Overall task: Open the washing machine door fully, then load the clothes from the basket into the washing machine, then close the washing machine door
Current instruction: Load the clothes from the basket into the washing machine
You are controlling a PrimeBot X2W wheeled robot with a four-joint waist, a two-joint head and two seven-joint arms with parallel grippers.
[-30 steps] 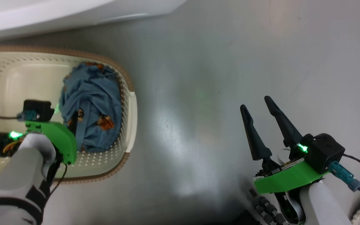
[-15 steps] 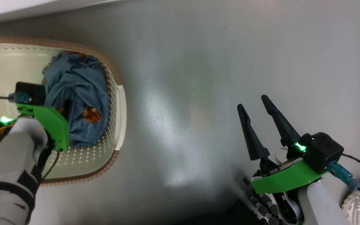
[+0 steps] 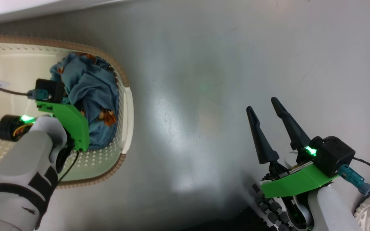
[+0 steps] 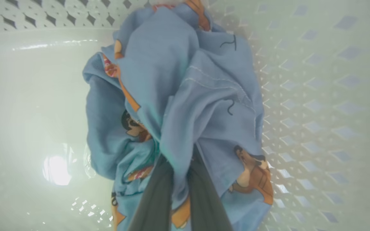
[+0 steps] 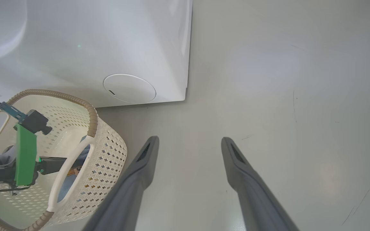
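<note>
Fingers (image 4: 154, 199) of the left gripper (image 4: 175, 160) clamp a crumpled light blue cartoon-print cloth bundle (image 4: 178, 89) inside the cream perforated plastic basket (image 4: 300, 96); the right gripper (image 5: 188, 141) gapes empty; loading into the white boxy washing machine (image 5: 108, 48) and shutting it seemingly remain; the bundle's long axis runs straight ahead of the fingertips.
</note>
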